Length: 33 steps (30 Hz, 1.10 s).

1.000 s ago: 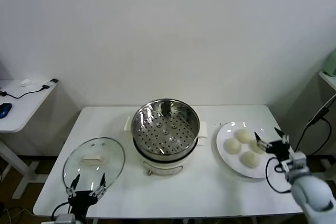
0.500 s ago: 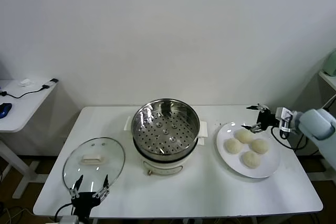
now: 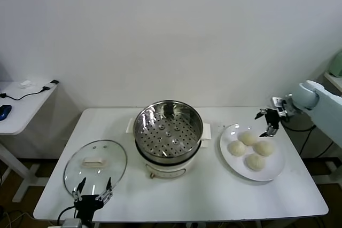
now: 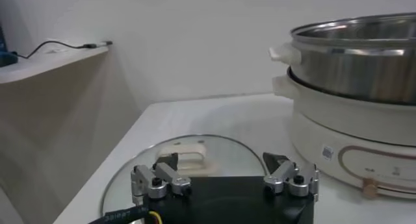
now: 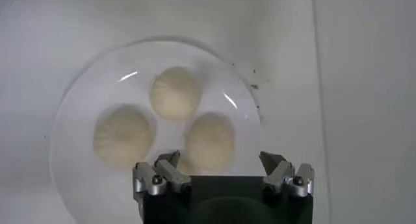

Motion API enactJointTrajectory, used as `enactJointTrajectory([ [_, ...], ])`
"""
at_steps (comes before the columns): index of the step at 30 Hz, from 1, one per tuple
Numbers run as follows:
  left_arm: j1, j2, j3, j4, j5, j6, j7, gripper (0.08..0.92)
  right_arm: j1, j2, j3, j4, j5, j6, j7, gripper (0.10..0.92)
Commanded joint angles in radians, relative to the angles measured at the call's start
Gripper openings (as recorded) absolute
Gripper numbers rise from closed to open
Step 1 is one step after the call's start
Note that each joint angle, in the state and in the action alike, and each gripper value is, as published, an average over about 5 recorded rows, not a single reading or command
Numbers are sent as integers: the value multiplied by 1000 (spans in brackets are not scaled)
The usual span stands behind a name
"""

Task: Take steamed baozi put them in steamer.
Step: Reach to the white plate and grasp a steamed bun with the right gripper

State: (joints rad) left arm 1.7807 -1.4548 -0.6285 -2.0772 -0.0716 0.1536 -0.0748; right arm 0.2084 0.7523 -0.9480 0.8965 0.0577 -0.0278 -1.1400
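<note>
While the right pincer (image 3: 267, 122) hangs open over the baozi (image 5: 174, 92) at the frame's right, a crowded plate (image 3: 276, 170) might foul its grip.

No legible text in any view. Small label and curved printed marking on front of steamer (image 4: 364, 108) base, too small to read; black cable by left gripper also lettered.
</note>
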Motion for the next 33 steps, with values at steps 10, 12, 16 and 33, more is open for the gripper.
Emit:
enactJointTrajectory([
  [10, -3, -3, -1, 14, 4, -2, 4, 823, -62, 188, -14, -265, -96, -3, -29, 823],
  [12, -4, -3, 0, 15, 5, -3, 4, 823, -86, 202, 23, -289, -106, 1, -16, 823],
  [16, -4, -3, 1, 16, 7, -2, 5, 823, -115, 234, 101, -343, -132, 11, 4, 823],
  [33, -7, -8, 5, 21, 14, 1, 4, 823, -141, 280, 179, -403, -200, 17, 25, 798],
])
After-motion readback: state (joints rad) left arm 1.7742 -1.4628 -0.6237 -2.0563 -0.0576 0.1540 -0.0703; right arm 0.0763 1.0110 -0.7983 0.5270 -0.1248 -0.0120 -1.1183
